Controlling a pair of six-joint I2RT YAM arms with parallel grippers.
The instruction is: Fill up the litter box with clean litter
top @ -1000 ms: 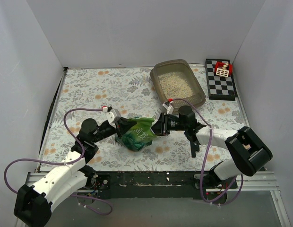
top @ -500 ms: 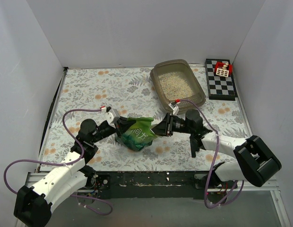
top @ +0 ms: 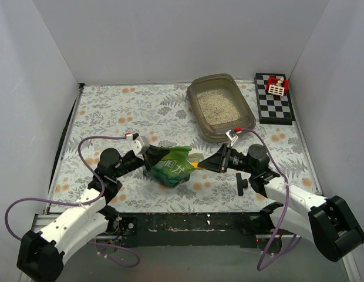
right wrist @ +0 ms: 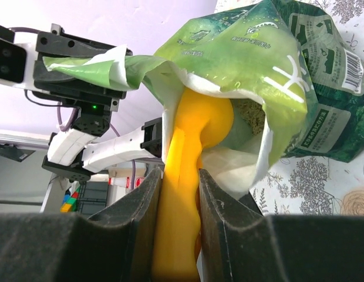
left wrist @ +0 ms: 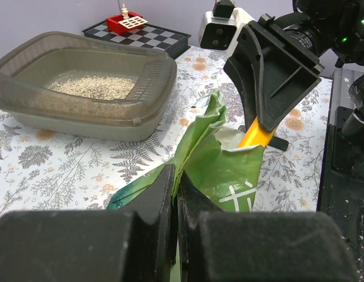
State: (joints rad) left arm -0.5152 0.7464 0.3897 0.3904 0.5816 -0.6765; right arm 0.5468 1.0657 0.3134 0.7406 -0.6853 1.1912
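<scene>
My left gripper (left wrist: 175, 197) is clamped tight on the torn lip of the green bag (top: 173, 167), tips partly buried in foil. The right gripper (right wrist: 179, 188), just right of the bag, pinches the yellow scoop (right wrist: 196, 132) by its handle. I can see the scoop's bowl, sunk in the bag mouth, but not any load. The litter box (top: 250, 117) sits beyond the bag to its right, with clean litter (top: 218, 106) across its floor.

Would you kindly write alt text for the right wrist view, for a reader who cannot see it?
The right gripper clamps the handle of a yellow-orange scoop whose bowl sits in the open mouth of a green foil bag. At upper left, the left gripper pinches the bag's top edge.
</scene>
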